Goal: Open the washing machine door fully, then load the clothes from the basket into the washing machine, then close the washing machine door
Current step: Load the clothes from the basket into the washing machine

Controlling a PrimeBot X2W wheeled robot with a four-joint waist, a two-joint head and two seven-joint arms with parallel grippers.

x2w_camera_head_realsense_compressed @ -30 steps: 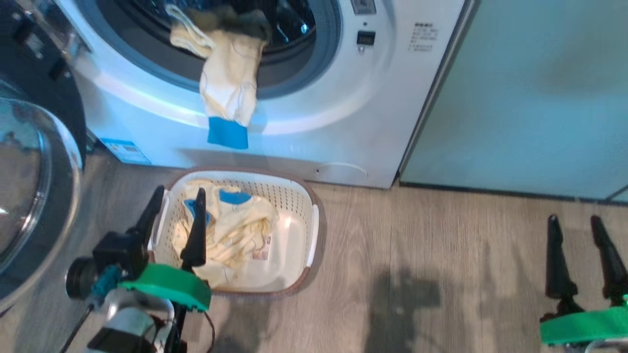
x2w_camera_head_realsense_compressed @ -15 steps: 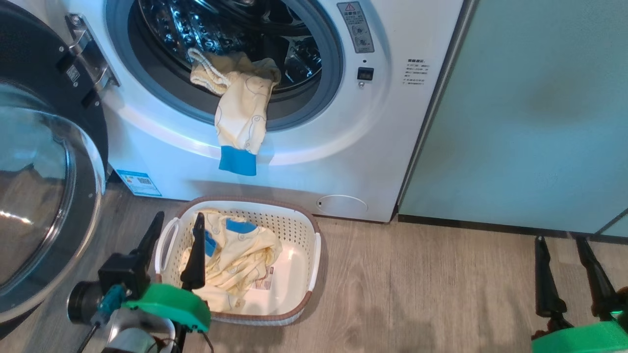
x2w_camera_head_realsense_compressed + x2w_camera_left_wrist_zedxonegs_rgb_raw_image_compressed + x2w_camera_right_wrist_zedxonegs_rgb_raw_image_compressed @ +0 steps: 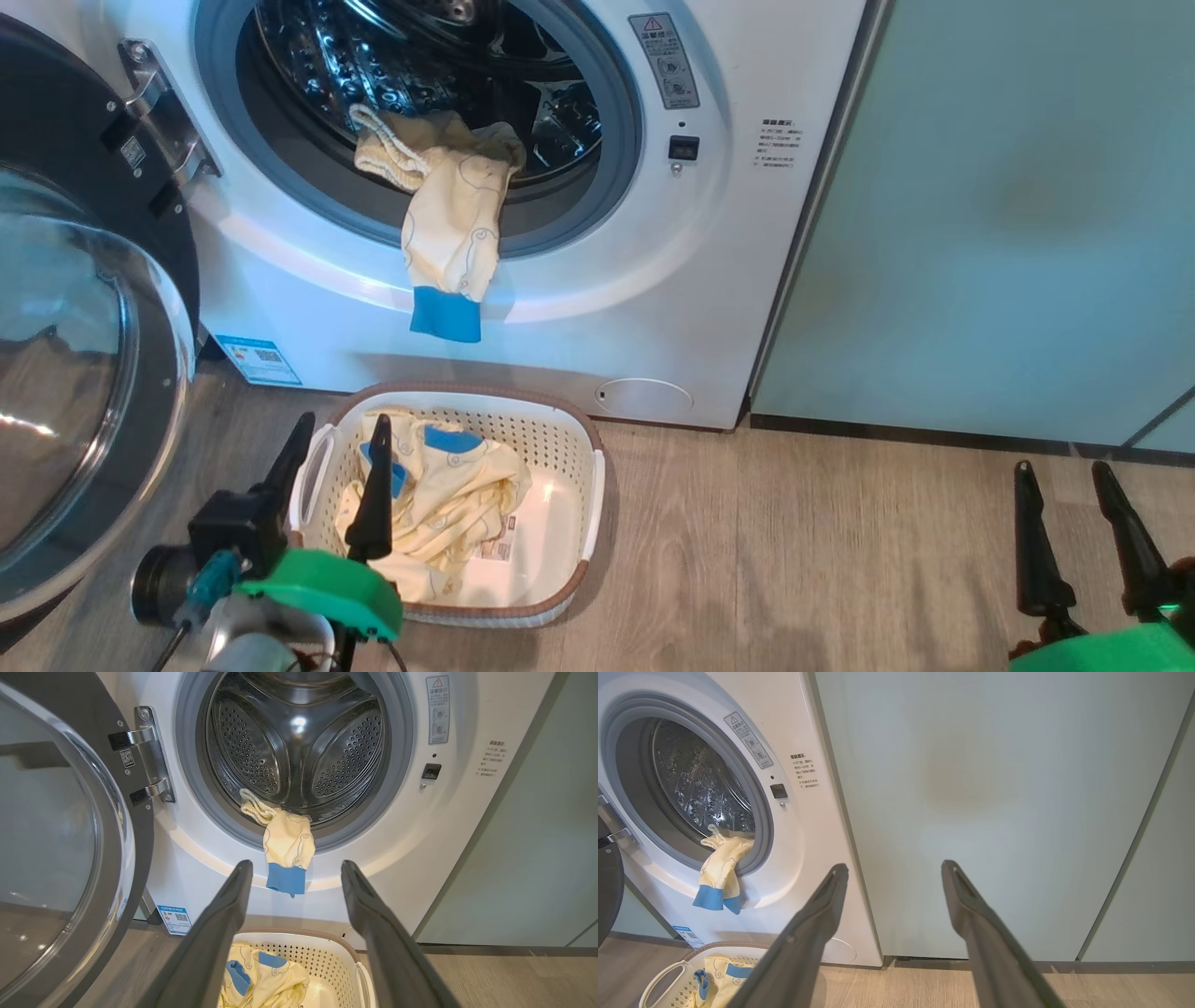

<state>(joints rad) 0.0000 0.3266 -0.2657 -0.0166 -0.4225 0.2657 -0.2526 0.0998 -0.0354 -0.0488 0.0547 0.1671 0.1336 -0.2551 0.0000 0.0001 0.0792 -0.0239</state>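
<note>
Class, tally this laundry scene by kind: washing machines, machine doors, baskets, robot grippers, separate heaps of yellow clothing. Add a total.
washing machine: 1
door: 1
basket: 1
grippers: 2, left gripper and right gripper
clothing heaps: 2, hanging garment and basket pile
Total: 7

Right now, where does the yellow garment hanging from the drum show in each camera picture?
Head view: garment upper centre-left, draped over the drum's lower lip, blue cuff down.
Left wrist view: garment dead centre, over the drum's lower lip.
Right wrist view: garment lower left, at the opening's bottom edge.
Shared landmark: the basket on the floor below it in all three.
</note>
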